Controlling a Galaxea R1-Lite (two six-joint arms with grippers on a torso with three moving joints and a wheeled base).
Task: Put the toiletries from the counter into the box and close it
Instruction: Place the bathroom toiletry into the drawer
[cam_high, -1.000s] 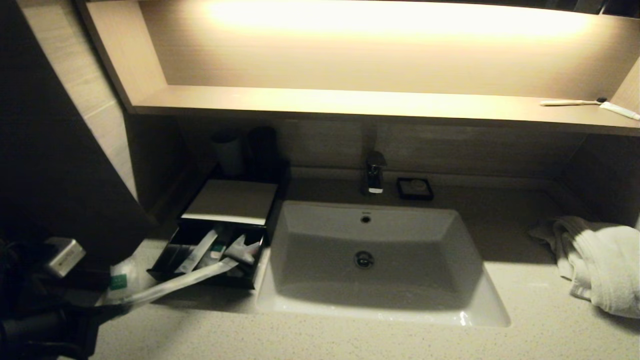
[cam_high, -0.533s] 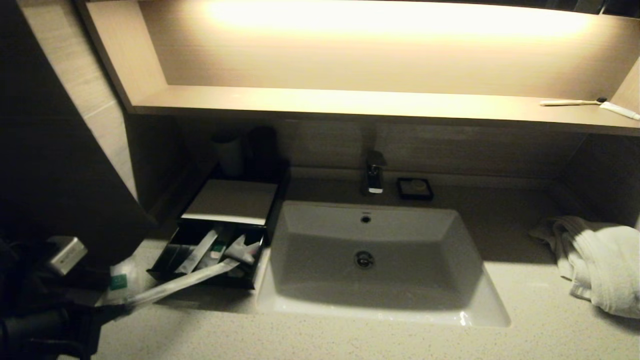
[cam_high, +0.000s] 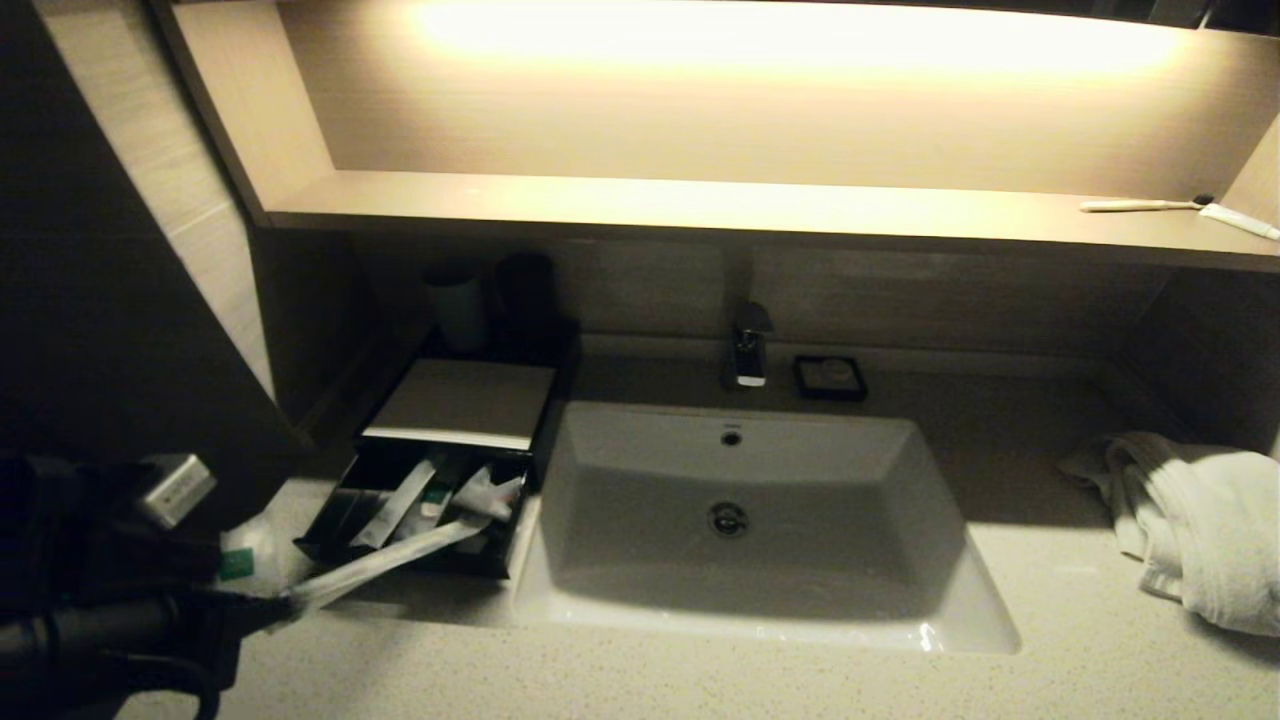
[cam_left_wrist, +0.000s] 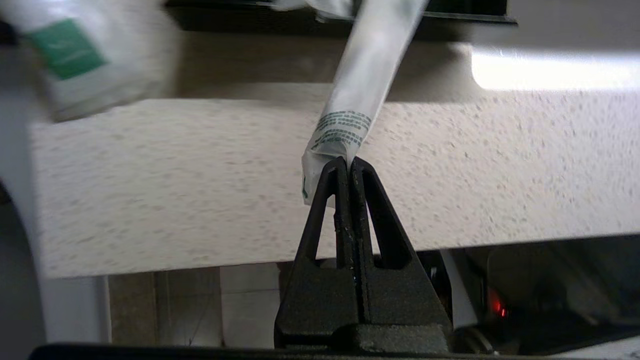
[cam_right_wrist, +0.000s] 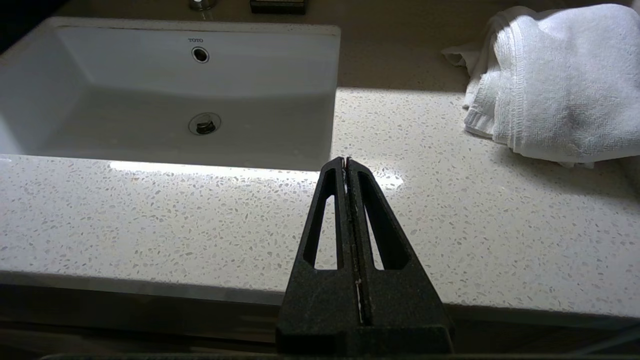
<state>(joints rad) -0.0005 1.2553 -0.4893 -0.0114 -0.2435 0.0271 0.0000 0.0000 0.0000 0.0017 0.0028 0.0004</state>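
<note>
Clear plastic crackles where the left gripper (cam_left_wrist: 345, 162) is clamped on the near end of a long wrapped stick (cam_high: 385, 562), at the counter's (cam_high: 700, 680) front left corner. Its far end already lies over the front rim of the black box's (cam_high: 455, 405) open drawer (cam_high: 330, 530), presumably to slide in lengthwise. A green-labelled sachet (cam_high: 240, 560) waits beside it. At the front edge, the right gripper (cam_right_wrist: 346, 162) is pressed together, empty.

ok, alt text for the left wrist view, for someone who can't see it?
The left gripper is shut on the near end of a long clear-wrapped stick, which slants away toward the black box. Below it is the speckled cream counter; a white sachet with a green label lies off to one side.
</note>
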